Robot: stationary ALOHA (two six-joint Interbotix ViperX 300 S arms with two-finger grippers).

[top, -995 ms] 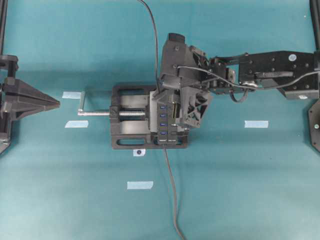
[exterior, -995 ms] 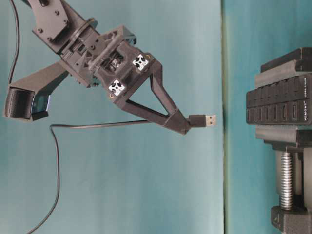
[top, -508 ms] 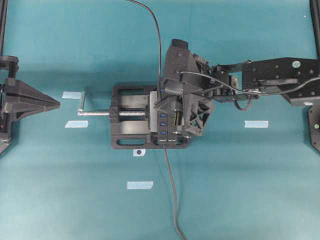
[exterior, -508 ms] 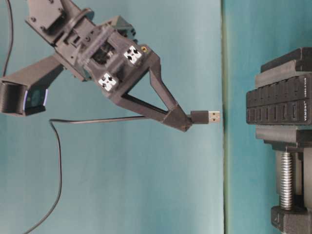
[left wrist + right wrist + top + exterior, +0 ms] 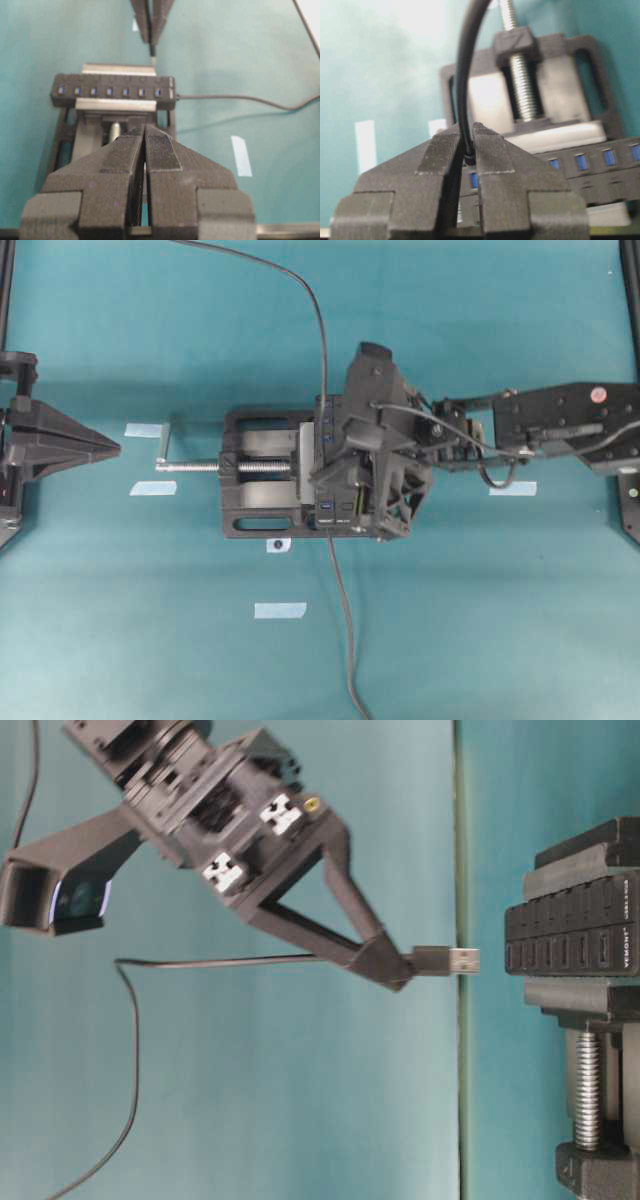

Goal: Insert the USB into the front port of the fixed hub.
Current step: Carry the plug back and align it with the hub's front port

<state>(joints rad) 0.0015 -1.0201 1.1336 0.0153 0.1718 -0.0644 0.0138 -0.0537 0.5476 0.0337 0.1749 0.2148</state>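
Note:
The USB [image 5: 452,961] is a black plug with a silver tip on a thin black cable [image 5: 220,961]. My right gripper [image 5: 400,970] is shut on its rear end and holds it tip down. The tip points at the fixed hub [image 5: 570,940], above its row of slots, and a small gap remains. From above, the right gripper [image 5: 345,495] covers most of the hub [image 5: 325,506]. The right wrist view shows the cable [image 5: 465,75] running out from between the pinched fingers [image 5: 492,160]. My left gripper [image 5: 100,447] rests far left, shut and empty, facing the hub [image 5: 115,91].
A black vise [image 5: 255,472] with a silver screw [image 5: 200,466] clamps the hub. The hub's own cable [image 5: 345,630] runs toward the front edge. Several strips of pale tape [image 5: 279,610] lie on the teal table.
My right gripper has carried the USB over the hub at the same height and has shifted toward the front end of the hub. The left arm has not moved.

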